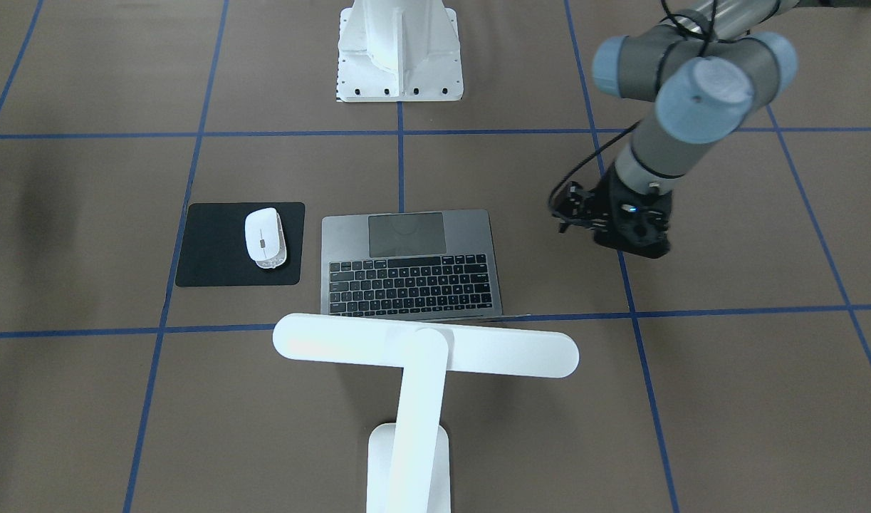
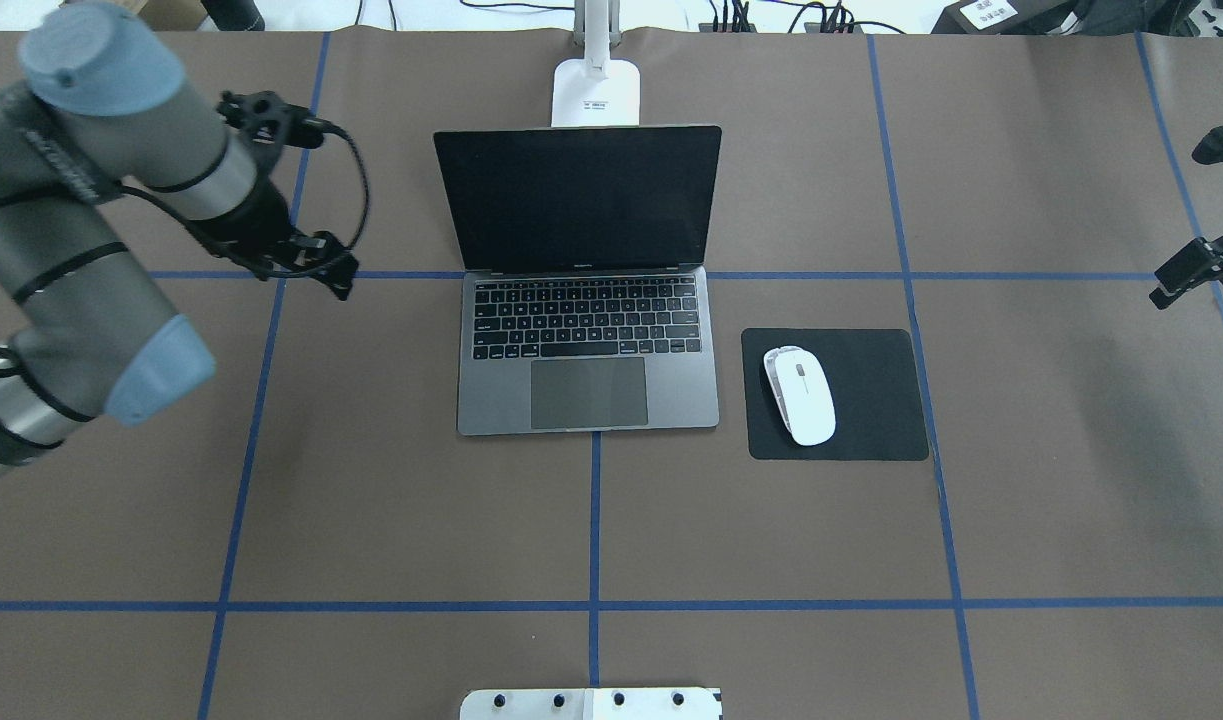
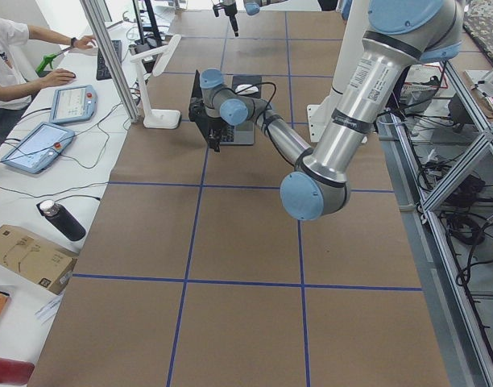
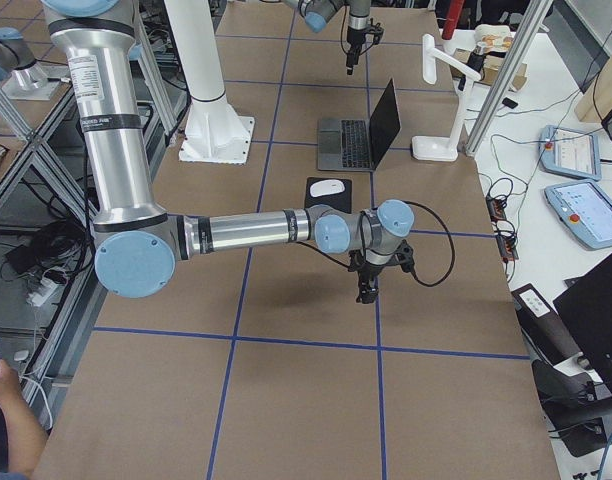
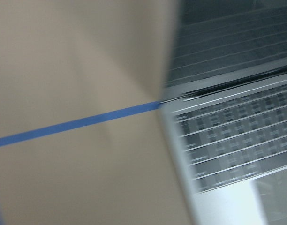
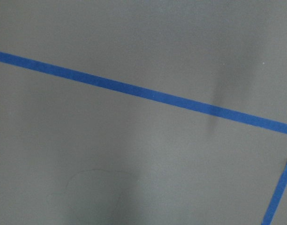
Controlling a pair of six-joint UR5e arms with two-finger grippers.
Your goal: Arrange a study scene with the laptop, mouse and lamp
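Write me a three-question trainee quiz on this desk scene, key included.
1. True or false: the mouse lies on the black mat.
2. The lid of the laptop is: A) open, B) shut, C) detached.
3. Fill in: the tool nearer the laptop belongs to the robot's ____ arm.
Key: 1 true; 2 A; 3 left. The left tool is off the laptop's side away from the mouse.
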